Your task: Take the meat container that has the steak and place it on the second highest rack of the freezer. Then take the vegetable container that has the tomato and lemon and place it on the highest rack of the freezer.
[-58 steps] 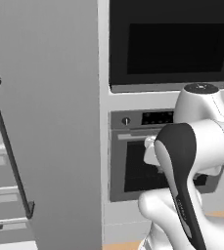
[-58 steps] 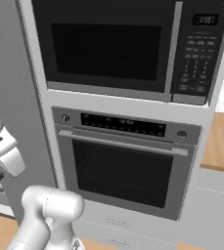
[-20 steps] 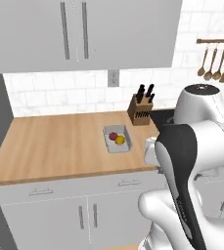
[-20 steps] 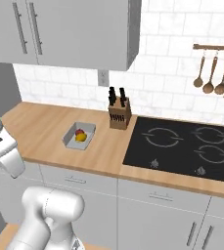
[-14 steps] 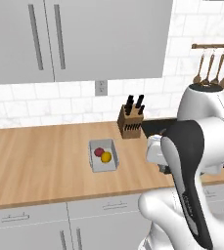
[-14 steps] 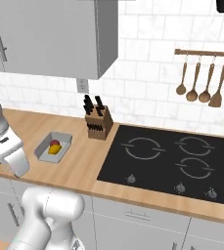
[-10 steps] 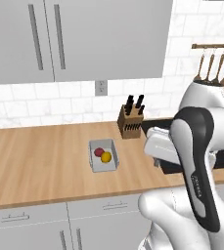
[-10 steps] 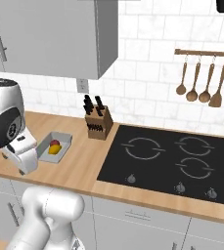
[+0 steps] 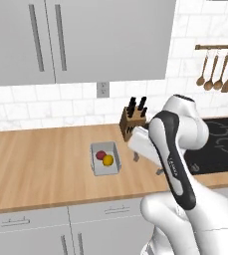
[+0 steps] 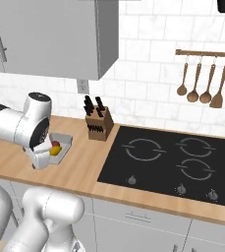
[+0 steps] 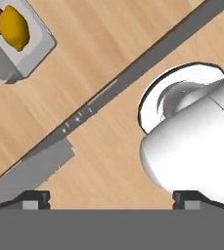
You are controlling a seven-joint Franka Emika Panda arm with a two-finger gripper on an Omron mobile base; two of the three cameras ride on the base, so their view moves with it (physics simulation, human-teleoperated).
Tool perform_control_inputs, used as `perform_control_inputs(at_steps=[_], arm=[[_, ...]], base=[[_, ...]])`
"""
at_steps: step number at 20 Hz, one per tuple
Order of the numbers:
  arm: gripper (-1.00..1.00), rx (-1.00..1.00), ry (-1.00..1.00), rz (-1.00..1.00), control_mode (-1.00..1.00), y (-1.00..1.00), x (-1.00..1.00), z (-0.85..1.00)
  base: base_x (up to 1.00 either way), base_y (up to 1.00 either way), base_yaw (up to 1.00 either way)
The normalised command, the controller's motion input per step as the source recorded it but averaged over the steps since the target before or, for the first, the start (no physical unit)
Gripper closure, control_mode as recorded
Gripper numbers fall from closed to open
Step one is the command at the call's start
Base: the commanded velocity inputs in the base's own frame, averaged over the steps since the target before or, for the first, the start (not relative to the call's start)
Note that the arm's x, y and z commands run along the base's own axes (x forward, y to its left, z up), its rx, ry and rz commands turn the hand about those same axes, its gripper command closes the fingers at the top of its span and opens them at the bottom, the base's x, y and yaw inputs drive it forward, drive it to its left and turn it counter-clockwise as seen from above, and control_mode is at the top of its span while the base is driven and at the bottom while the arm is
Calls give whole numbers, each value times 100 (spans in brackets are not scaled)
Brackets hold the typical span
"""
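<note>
- Gripper fingertips sat wide apart at the hand view's bottom edge, holding nothing.
- Vegetable container with tomato and lemon rested on the counter, at eleven o'clock in the hand view.
- Risk: a descent from this offset could catch the tray's rim and shove or tip it.
- Arm folded, wrist pointing down just beside the tray.

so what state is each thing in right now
end effector: fingers spread, empty, above the counter
container: on the counter, holding both fruits
tomato: in the container, beside the lemon
lemon: in the container
upper cabinets: doors closed
knife block: upright, knives in it
</note>
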Motion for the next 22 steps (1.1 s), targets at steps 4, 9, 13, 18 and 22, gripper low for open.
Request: perform_control_inputs(at_steps=[4, 9, 13, 18, 22], arm=[[-100, -7, 12, -36, -100, 53, 90, -58], [-100, -7, 17, -39, -100, 12, 72, -41], [-100, -11, 8, -38, -100, 5, 34, -37], [-100, -15, 0, -30, -100, 16, 1, -40], [-100, -15, -3, -26, -100, 1, 1, -19]], base=[[0, 0, 0], [0, 0, 0], [0, 0, 0], [0, 0, 0], [0, 0, 0]])
